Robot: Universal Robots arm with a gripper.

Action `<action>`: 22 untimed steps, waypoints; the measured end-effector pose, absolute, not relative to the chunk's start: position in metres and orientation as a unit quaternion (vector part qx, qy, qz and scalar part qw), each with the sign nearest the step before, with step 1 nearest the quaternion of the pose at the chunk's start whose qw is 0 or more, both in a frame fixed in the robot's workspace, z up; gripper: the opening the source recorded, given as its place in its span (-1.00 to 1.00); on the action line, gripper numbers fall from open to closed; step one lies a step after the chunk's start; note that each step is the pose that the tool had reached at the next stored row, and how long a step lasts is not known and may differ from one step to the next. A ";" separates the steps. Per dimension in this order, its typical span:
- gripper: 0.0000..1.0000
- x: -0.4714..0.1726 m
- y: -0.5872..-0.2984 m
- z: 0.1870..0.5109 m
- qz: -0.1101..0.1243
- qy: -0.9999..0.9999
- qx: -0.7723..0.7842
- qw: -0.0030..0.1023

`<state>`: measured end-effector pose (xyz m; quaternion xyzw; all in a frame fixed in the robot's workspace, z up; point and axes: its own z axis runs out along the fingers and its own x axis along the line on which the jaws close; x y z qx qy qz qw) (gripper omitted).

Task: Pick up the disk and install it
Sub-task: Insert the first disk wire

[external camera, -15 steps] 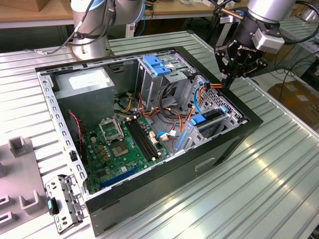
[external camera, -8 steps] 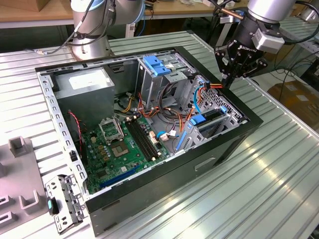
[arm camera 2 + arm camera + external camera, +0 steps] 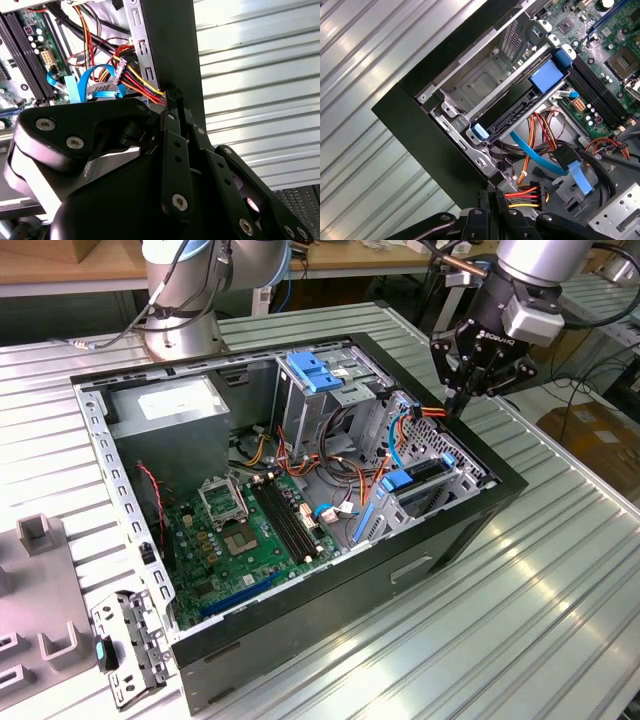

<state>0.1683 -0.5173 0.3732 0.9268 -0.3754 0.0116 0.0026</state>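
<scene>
On the exterior view's left, grey blocks (image 3: 45, 535) and a loose metal panel (image 3: 130, 645) lie on the ribbed table (image 3: 560, 620). To their right stands the open black case (image 3: 330, 630). A grey power supply (image 3: 170, 410) sits at its far left corner and the green board (image 3: 240, 530) lies on its floor. Further right, a blue bracket (image 3: 315, 370) tops the far drive bay.

The disk (image 3: 425, 472) sits in the silver cage (image 3: 470, 475) at the case's right wall, slid in on edge. Only its thin side shows. In the first wrist view the disk (image 3: 520, 102) is a dark flat slab between the cage's metal bars, with a wide blue plastic piece at one end and a small pale-blue tab at the other. Its label face cannot be seen.

Rightmost, the gripper (image 3: 455, 405) hangs over the case's far right rim, just beyond the cage and apart from the disk. In both wrist views the gripper (image 3: 176, 97) (image 3: 492, 195) has its fingers drawn together. Their tips meet the red, yellow and black wires (image 3: 142, 82) (image 3: 522, 195); they pinch the wires
</scene>
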 end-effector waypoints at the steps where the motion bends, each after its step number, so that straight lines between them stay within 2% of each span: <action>1: -0.67 0.168 -0.517 0.373 0.012 -0.380 0.925 0.003; 22: -0.67 0.158 -0.517 0.373 0.011 -0.498 0.867 0.004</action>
